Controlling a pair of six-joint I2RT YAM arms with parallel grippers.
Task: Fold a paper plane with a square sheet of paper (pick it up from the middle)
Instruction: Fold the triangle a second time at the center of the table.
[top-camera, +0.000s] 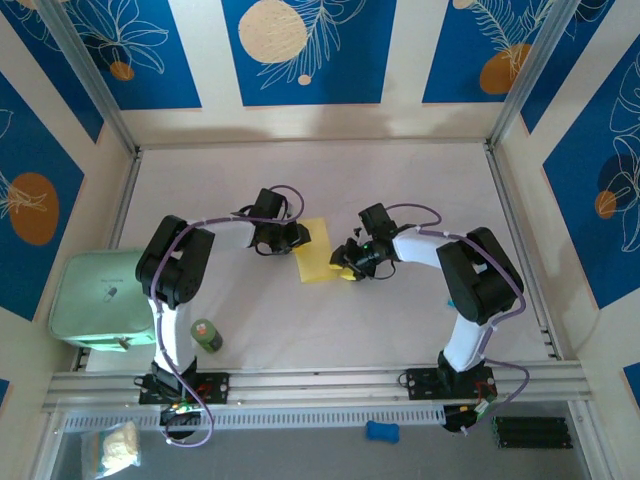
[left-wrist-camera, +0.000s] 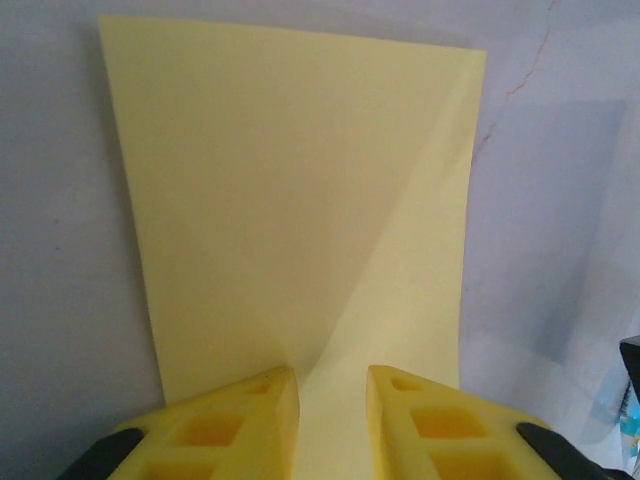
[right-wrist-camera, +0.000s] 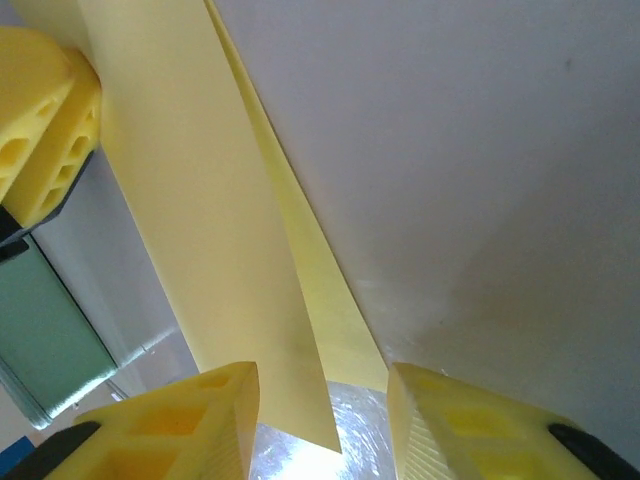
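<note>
**Left gripper** (left-wrist-camera: 332, 385): the yellow fingers (left-wrist-camera: 250, 410) stood a narrow gap apart, clamped on nothing, straddling the box-facing edge of the folded sheet of paper (left-wrist-camera: 290, 200). Whether their tips rested on it could not be told.

**Right gripper** (right-wrist-camera: 322, 400): the fingers stood wider apart. A raised, pointed flap of the sheet hung between them without visible contact.

**Sheet:** pale yellow and folded narrower than square, it lay on the table (top-camera: 400, 180) well to the right of the mint-green box (top-camera: 95, 300). The left gripper was at its box-facing edge and the right gripper at the opposite edge. Its long axis ran near-to-far, crosswise to the line from the box and slightly tilted. A diagonal crease rose from between the left fingers to a far corner.
</note>
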